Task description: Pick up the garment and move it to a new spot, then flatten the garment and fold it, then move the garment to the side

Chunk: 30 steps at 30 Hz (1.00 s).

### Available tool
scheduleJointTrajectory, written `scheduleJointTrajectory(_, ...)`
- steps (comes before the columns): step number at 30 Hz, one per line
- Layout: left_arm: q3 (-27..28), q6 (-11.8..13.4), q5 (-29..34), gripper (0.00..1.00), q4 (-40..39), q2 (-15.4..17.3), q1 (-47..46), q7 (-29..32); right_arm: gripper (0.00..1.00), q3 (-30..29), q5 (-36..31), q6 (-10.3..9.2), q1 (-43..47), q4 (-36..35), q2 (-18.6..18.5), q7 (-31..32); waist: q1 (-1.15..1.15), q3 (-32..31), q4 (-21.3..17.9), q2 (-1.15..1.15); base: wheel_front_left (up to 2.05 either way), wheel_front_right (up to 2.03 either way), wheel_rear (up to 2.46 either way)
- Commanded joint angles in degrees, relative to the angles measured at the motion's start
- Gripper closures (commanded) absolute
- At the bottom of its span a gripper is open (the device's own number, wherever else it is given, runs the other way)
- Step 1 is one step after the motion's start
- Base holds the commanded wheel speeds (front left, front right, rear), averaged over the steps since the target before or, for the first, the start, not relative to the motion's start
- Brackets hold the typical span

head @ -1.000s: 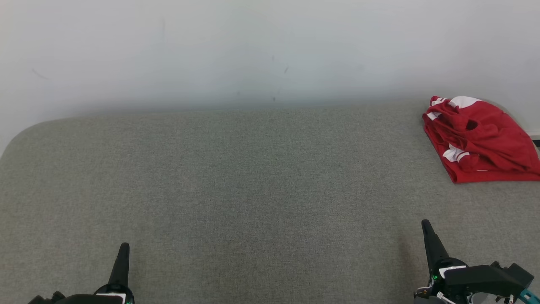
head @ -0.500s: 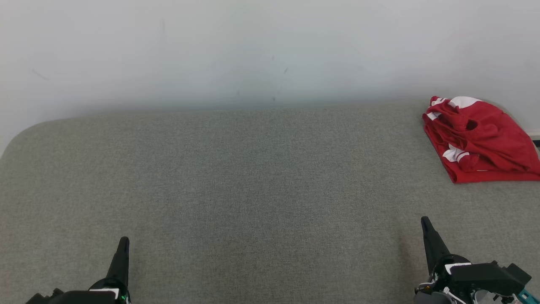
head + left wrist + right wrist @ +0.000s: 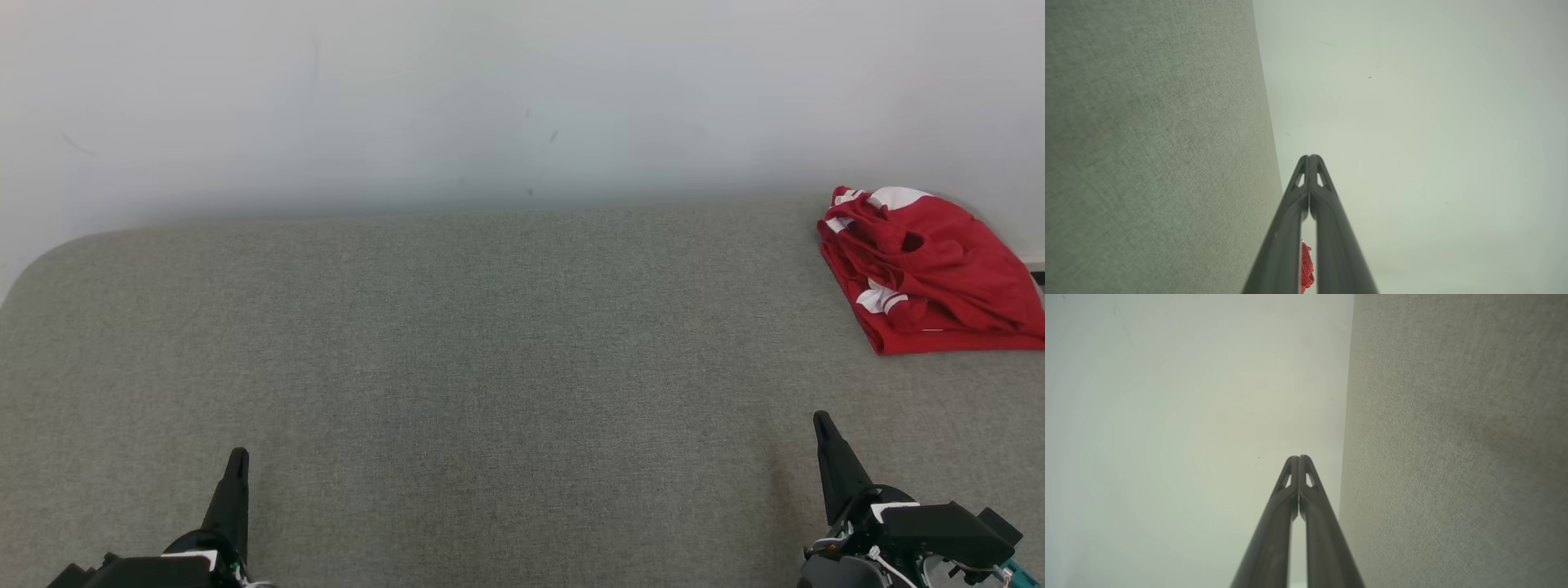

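A grey fabric surface (image 3: pixel 490 343) runs back to a pale wall (image 3: pixel 490 98). The red-and-white garment (image 3: pixel 931 269) lies bunched near the surface's far right edge, just where it lay a second ago. The left gripper (image 3: pixel 237 452) and right gripper (image 3: pixel 820 416), both pinched together and empty, have crept slightly forward.

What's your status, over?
Both shut, empty: left gripper, right gripper. Red garment bunched at far right of grey surface, ungripped. Bare surface between right gripper and garment.
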Motion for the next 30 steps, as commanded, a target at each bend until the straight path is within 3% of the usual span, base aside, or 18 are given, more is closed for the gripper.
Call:
scheduleJointTrajectory(1, 0.2, -0.1, -0.4, 1.00, 0.1, 0.1, -0.6, 0.2, 1.00, -0.1, 0.1, -0.12, -0.5, 0.1, 0.1, 0.2, 0.00, 0.0, 0.0, 0.00, 0.00, 0.00, 0.00)
scheduleJointTrajectory(30, 0.2, -0.1, -0.4, 1.00, 0.1, 0.1, -0.6, 0.1, 1.00, -0.1, 0.1, -0.12, -0.5, 0.1, 0.1, 0.2, 0.00, 0.0, 0.0, 0.00, 0.00, 0.00, 0.00)
